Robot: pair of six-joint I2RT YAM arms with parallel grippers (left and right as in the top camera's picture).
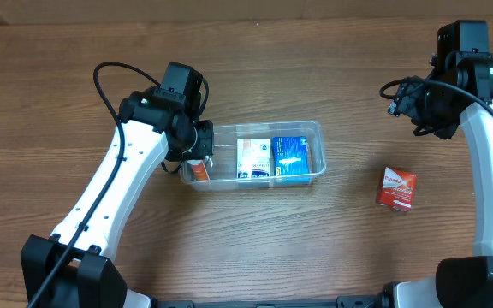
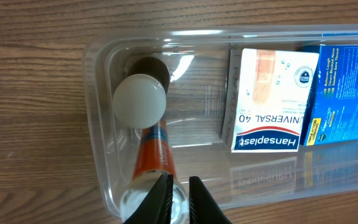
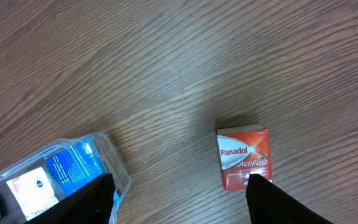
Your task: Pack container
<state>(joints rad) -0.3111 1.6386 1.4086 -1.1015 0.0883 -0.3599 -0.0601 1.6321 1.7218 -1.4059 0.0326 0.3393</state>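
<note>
My left gripper hangs over the left end of the container. In the left wrist view its two fingertips are almost together, with only a thin gap and nothing between them.

The container is a clear plastic tub. It sits on the wooden table a bit left of the middle, with its long side running left to right. I can see four things in it.

At the left end are two small bottles with round white caps, one with an orange label. They sit right under my left fingers. I cannot tell if they stand up or lean.

In the middle of the tub lies a white Hansaplast box, flat on the bottom. The bottles and this box are apart, with bare tub floor between them.

Just to the right of it lies a blue box, also flat, at the right end of the tub. The two boxes are side by side and look like they touch.

Out on the table, well to the right of the tub, lies a red Panadol ActiFast box. It is flat and all by itself.

My right gripper is up at the far right, away from the tub. In the right wrist view its fingers are wide apart and hold nothing. The red box shows between them, closer to the right finger.
</note>
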